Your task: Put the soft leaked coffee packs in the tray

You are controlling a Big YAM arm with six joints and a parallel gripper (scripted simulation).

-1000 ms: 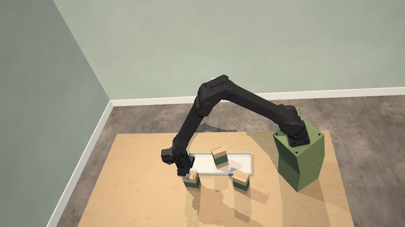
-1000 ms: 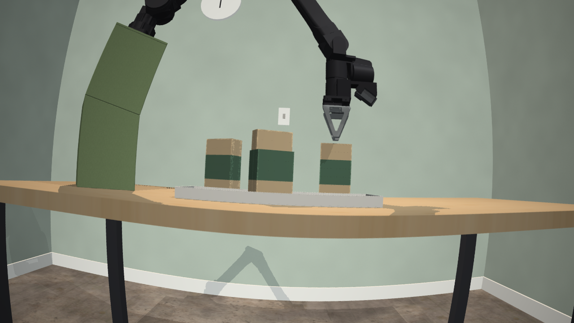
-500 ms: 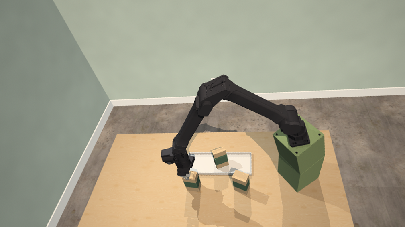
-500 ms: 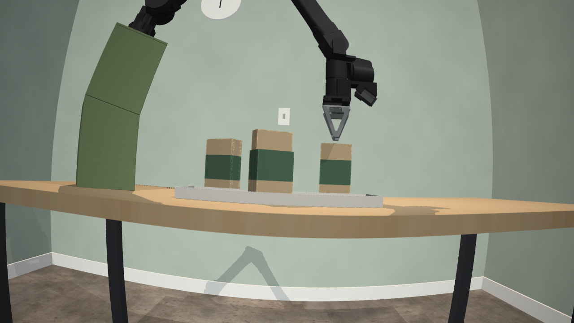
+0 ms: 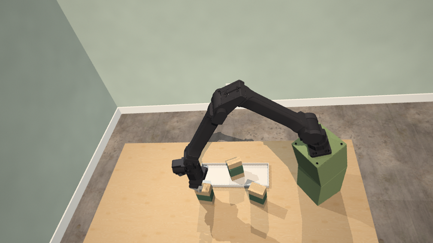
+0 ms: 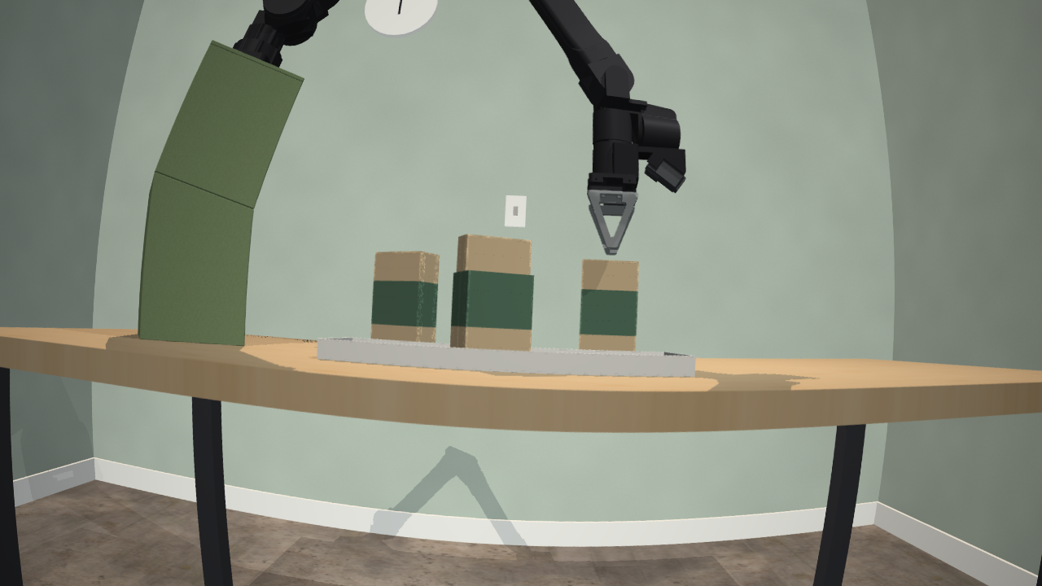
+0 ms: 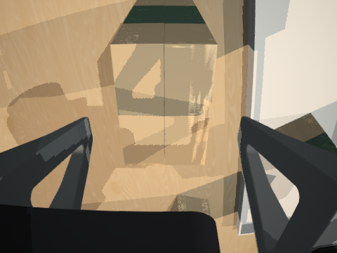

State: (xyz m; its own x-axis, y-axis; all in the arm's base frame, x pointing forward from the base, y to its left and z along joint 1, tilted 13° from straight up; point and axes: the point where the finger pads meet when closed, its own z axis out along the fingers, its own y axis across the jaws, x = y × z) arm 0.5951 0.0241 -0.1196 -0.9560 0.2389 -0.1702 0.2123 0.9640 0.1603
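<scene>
Three tan coffee packs with dark green bands stand upright. One pack stands inside the white tray. A second pack stands on the table in front of the tray. The third pack stands at the tray's left end. My gripper is open and empty, pointing straight down just above the third pack's top, with one finger on each side of it in the wrist view.
The arm's green pedestal stands at the table's right side in the top view. The wooden table reaches well past the packs. A wall clock and a switch plate hang behind.
</scene>
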